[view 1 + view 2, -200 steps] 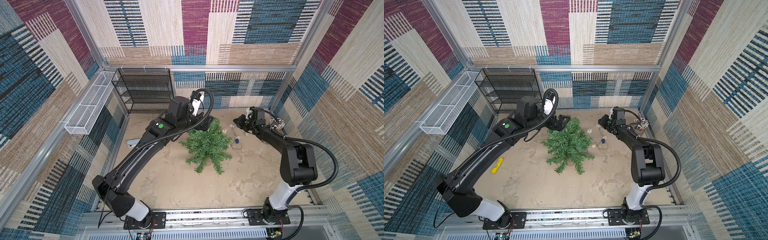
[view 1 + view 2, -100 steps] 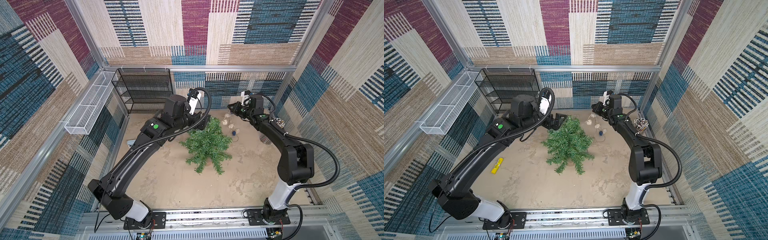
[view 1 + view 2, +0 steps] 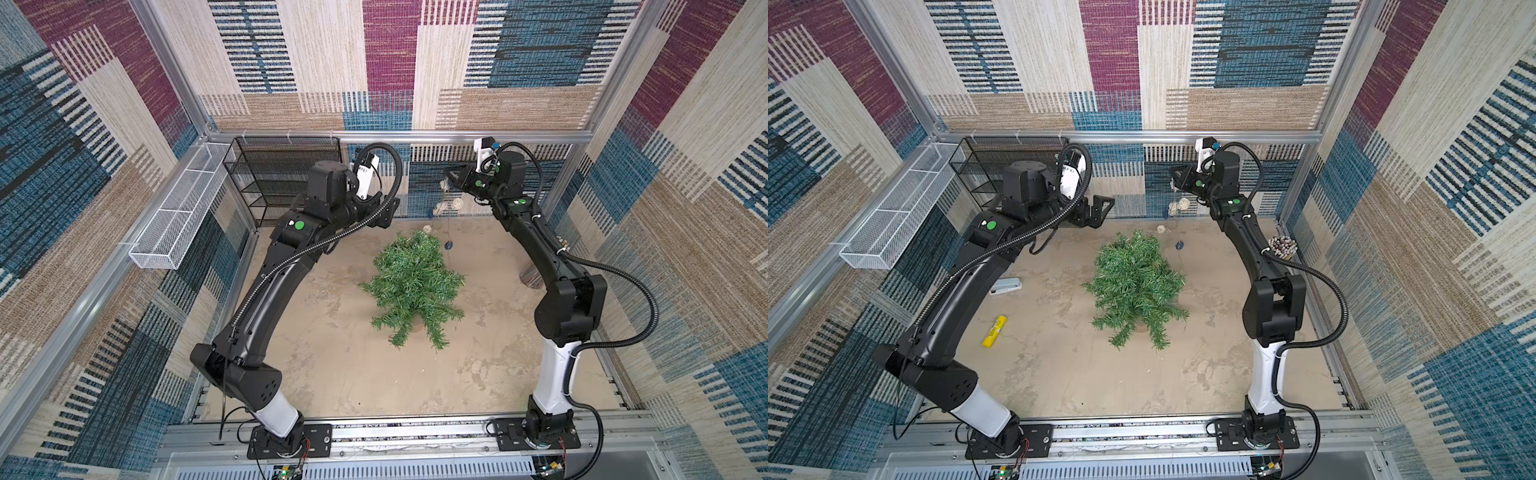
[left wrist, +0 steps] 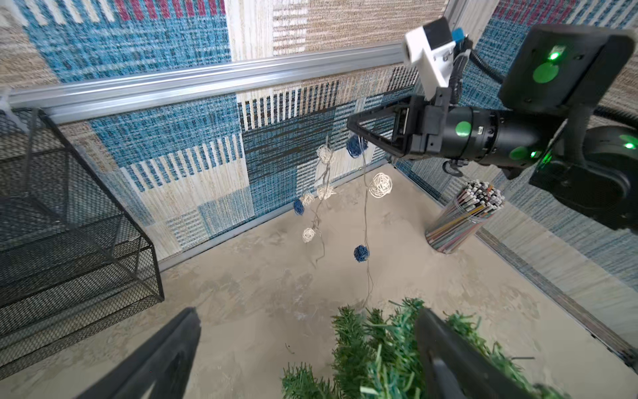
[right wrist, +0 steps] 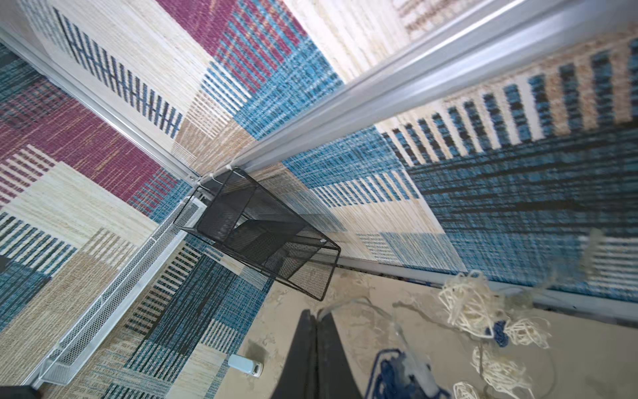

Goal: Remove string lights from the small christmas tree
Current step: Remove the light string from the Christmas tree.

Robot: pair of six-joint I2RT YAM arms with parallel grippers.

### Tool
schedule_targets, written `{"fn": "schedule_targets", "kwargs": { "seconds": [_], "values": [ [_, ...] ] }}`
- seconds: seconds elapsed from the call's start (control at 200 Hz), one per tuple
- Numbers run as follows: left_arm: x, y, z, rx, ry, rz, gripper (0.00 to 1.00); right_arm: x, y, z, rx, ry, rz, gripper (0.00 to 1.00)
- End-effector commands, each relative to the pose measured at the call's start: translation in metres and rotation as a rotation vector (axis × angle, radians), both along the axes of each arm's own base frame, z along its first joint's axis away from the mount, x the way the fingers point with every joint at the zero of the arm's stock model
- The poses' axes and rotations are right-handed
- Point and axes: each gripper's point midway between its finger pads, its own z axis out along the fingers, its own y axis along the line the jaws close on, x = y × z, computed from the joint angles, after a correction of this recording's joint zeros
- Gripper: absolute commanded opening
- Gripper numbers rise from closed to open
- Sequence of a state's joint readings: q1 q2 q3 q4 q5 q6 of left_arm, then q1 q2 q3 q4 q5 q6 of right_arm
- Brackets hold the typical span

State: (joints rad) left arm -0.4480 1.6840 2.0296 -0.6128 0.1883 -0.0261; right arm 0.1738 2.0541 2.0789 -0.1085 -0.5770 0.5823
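The small christmas tree [image 3: 415, 286] [image 3: 1136, 282] stands mid-table, bushy and green. My right gripper [image 3: 449, 172] [image 3: 1173, 174] [image 4: 350, 126] [image 5: 316, 316] is raised high by the back wall, shut on the thin wire of the string lights [image 3: 446, 205] [image 3: 1179, 205] [image 4: 379, 184] [image 5: 466, 304]. Cream and dark blue balls dangle below it. In the left wrist view one strand runs down to the tree's top branches [image 4: 376, 338]. My left gripper [image 3: 390, 212] [image 3: 1104, 208] [image 4: 307, 317] is open and holds nothing, above the tree's back left side.
A black mesh shelf [image 3: 286, 178] and a white wire basket [image 3: 178, 216] stand at the back left. A clear cup of coloured pencils [image 3: 1283, 247] [image 4: 462, 214] is at the right wall. A yellow item [image 3: 994, 330] and a pale blue object [image 3: 1007, 286] lie left of the tree.
My right gripper has risen toward the back wall, lifting the string lights off the table beside the tree. My left gripper has lifted and drawn slightly back from the tree, still open.
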Motion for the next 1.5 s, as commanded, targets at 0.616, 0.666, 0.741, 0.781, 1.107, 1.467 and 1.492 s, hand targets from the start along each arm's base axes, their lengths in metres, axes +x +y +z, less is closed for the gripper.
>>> {"fn": "schedule_targets", "kwargs": {
  "seconds": [0.616,0.666,0.741,0.781,1.107,1.467,1.492],
  "values": [
    [0.033,-0.052,-0.018,-0.067,0.011,-0.256,0.99,0.003,-0.073,0.06,0.065,-0.123,-0.151,0.0],
    [0.032,-0.047,-0.023,-0.055,0.021,-0.232,0.99,-0.003,-0.095,0.065,0.066,-0.129,-0.199,0.0],
    [0.029,-0.042,-0.028,-0.051,0.034,-0.212,0.99,-0.011,-0.119,0.071,0.057,-0.134,-0.249,0.0],
    [0.027,-0.041,-0.029,-0.053,0.04,-0.206,0.99,-0.017,-0.13,0.076,0.05,-0.137,-0.27,0.0],
    [0.018,-0.035,-0.027,-0.102,0.071,-0.18,0.99,-0.051,-0.164,0.101,-0.015,-0.164,-0.332,0.0],
    [0.006,-0.028,-0.021,-0.118,0.083,-0.154,0.99,-0.096,-0.148,0.112,-0.084,-0.146,-0.25,0.0],
    [0.005,-0.027,-0.022,-0.118,0.086,-0.153,0.99,-0.1,-0.151,0.114,-0.092,-0.145,-0.264,0.0]
  ]
}}
